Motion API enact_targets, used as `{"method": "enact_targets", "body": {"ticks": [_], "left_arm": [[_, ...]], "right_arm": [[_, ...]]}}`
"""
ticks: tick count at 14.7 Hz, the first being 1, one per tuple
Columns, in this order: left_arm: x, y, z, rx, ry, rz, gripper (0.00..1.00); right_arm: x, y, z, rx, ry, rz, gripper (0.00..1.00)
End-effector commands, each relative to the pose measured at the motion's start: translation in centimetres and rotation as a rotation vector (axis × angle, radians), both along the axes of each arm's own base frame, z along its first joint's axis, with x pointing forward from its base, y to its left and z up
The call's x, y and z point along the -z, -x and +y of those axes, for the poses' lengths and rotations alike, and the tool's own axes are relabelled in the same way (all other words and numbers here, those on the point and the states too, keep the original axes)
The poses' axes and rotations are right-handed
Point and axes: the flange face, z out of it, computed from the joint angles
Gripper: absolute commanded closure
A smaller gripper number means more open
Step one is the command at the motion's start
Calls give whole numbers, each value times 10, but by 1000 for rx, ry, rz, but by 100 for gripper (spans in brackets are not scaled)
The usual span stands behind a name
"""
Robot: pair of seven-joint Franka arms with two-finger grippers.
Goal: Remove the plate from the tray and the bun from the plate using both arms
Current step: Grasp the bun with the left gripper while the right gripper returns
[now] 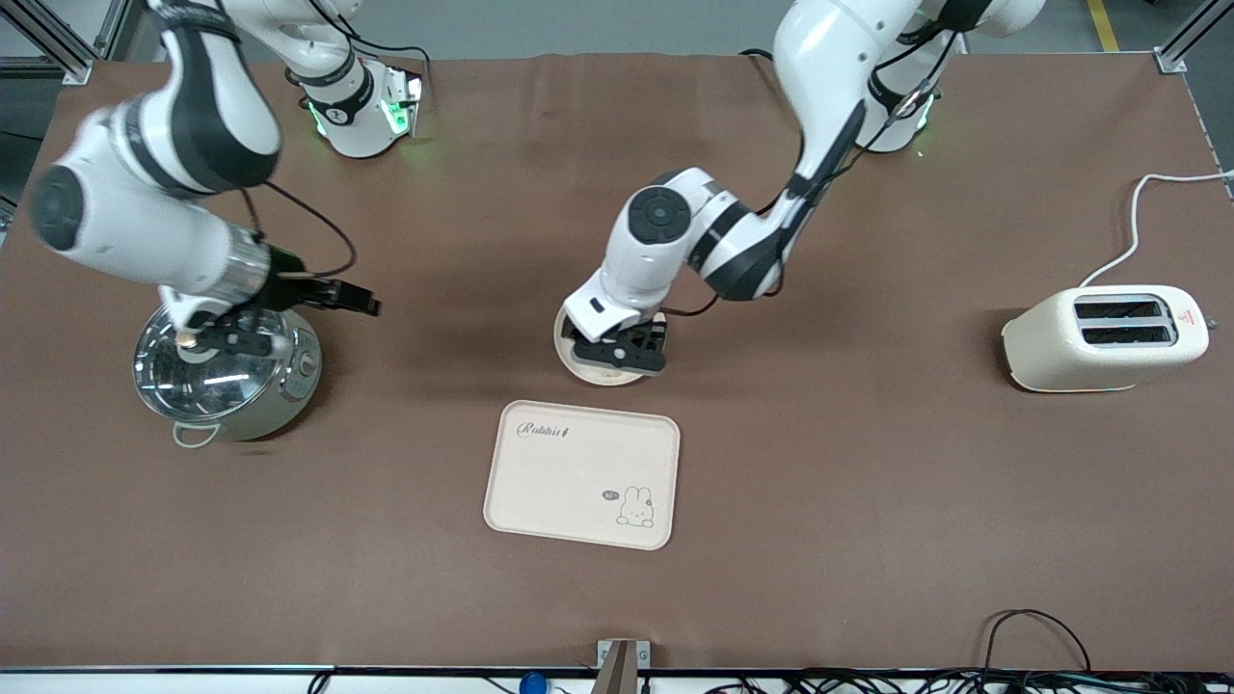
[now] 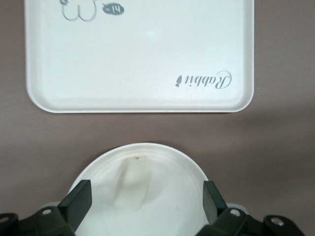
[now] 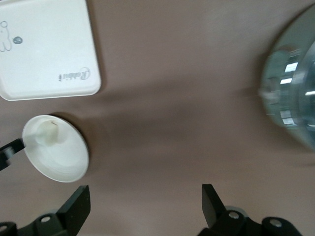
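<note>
Left wrist view shows the bun (image 2: 134, 186) lying on the plate (image 2: 172, 162), a pale stubby lump that looks soft and light; I'd guess it squashes easily, so a gentle pinch across its narrow sides would suit. The left gripper (image 2: 145, 196) hangs just over the plate with its fingers spread wide to either side of the bun, holding nothing. The plate itself looks stiff, smooth and probably slippery; its raised rim seems the only place to catch it.

From the front, the plate (image 1: 578, 361) sits on the bare table, off the tray (image 1: 540, 482) and a little farther from the front camera than it. The tray is bare.

The right gripper (image 1: 231, 337) hovers over bare table beside a steel pot with a glass lid (image 1: 207, 386) toward the right arm's end of the table, fingers apart and empty. A toaster (image 1: 1051, 347) stands well apart toward the left arm's end. Nothing crowds the bun except the plate's rim.
</note>
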Motion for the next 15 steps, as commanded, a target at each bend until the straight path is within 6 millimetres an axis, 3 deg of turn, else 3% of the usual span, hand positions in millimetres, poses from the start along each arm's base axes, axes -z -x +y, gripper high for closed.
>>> {"method": "enact_targets", "body": {"ticks": [1,4,6,7,9,10,11,13,15], "left_arm": [[38,5,-9,-31,-34,-49,1],[61,25,-12,-37,-80,-43,1],[70,37,-13,-24,-104,-38,5],[72,39,-11,-19,-110,-40,18],[72,39,-11,-28,-110,-38,70],[72,39,-11,-40,-107,-37,89],[72,39,-11,-49,-106,-36,98],[65,32,-6,-52,-110,-38,100],[30,12,14,-72,-150,-33,100]], "right_arm": [[-49,-4,-55,-73,35,-16,0],[-92,0,-112,-161,73,-14,0],[-130,6,-131,-198,143,-13,0],[-153,10,-138,-218,180,-29,0],[-187,20,-150,-224,227,-69,0],[-198,25,-152,-225,249,-92,0],[-206,27,-152,-225,266,-104,0],[-214,29,-144,-233,275,-125,0],[-216,24,-132,-248,282,-161,0]]}}
